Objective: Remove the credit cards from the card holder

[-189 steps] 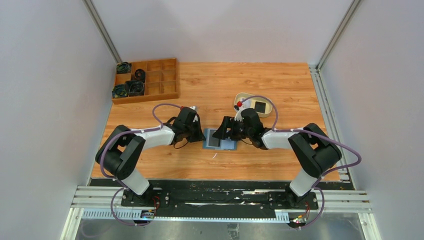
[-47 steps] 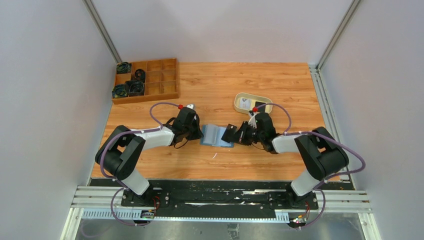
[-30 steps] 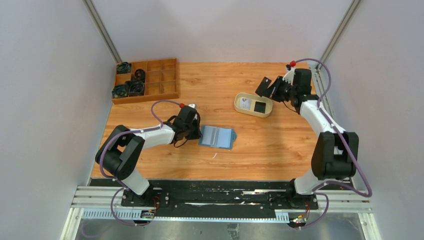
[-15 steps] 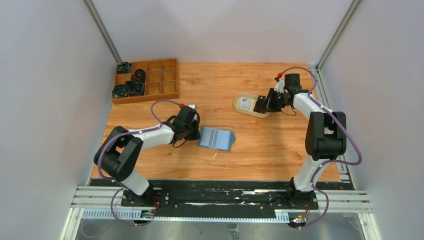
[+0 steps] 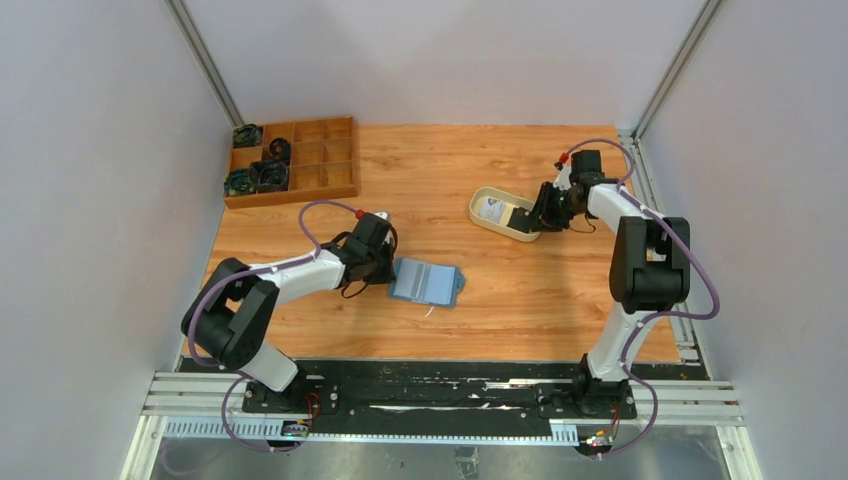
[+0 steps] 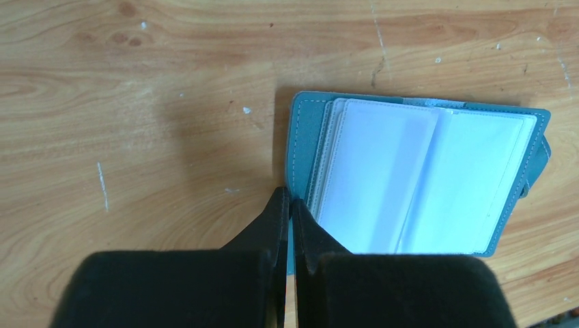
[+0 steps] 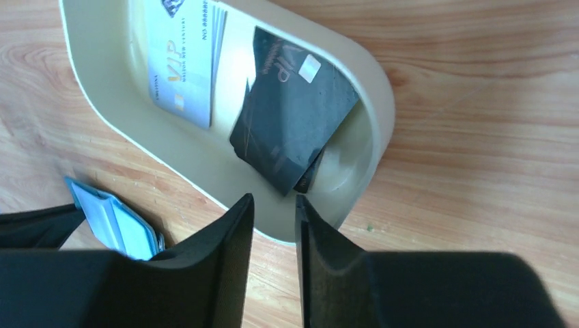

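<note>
The teal card holder (image 5: 428,284) lies open on the table, its pale clear slots (image 6: 416,178) facing up. My left gripper (image 5: 388,268) is shut on the holder's left edge (image 6: 289,201), with teal showing between the fingers. My right gripper (image 5: 530,218) hangs over the near end of the cream oval tray (image 5: 474,208), open by a narrow gap (image 7: 274,201) with nothing in it. In the tray (image 7: 379,89) lie a black card (image 7: 293,130) and a white VIP card (image 7: 181,61). A corner of the holder (image 7: 113,225) shows in the right wrist view.
A wooden compartment box (image 5: 300,160) with dark round parts stands at the back left. Metal frame rails run along the table's right side (image 5: 640,190) and near edge.
The right gripper carried a black card from the holder to the tray and opened, leaving the card there. The left gripper pulled the holder a little to the left.
</note>
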Controlling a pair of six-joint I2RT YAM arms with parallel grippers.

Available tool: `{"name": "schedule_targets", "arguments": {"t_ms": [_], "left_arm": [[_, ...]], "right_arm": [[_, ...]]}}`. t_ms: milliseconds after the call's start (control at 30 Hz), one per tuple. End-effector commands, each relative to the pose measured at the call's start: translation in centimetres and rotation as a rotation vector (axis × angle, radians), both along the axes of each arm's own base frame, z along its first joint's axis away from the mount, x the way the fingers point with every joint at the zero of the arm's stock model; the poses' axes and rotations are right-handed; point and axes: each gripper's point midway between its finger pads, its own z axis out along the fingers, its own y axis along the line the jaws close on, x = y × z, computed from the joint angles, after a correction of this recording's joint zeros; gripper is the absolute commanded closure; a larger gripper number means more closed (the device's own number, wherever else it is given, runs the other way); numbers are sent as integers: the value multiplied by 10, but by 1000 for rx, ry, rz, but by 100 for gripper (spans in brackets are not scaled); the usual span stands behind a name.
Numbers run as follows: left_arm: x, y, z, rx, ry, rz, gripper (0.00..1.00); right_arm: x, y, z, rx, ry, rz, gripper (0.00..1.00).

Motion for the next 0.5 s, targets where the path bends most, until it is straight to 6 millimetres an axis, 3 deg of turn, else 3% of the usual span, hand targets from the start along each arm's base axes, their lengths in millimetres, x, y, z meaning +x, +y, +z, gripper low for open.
{"name": "schedule_targets", "arguments": {"t_ms": [0,200,333,467], "left_arm": [[-10,13,3,63,22,-3,100],[-8,9,21,34,1,0,100],[-10,-6,40,-78,-7,4,100],[-9,-18,61,-174,-28,20,100]], "right_arm": [[3,-20,10,-67,-1,-43,63],[13,-12,68,-50,-149,-65,49],[3,36,107,-113,-271,17,37],[-27,115,113,-85,-305,153,35]]}}
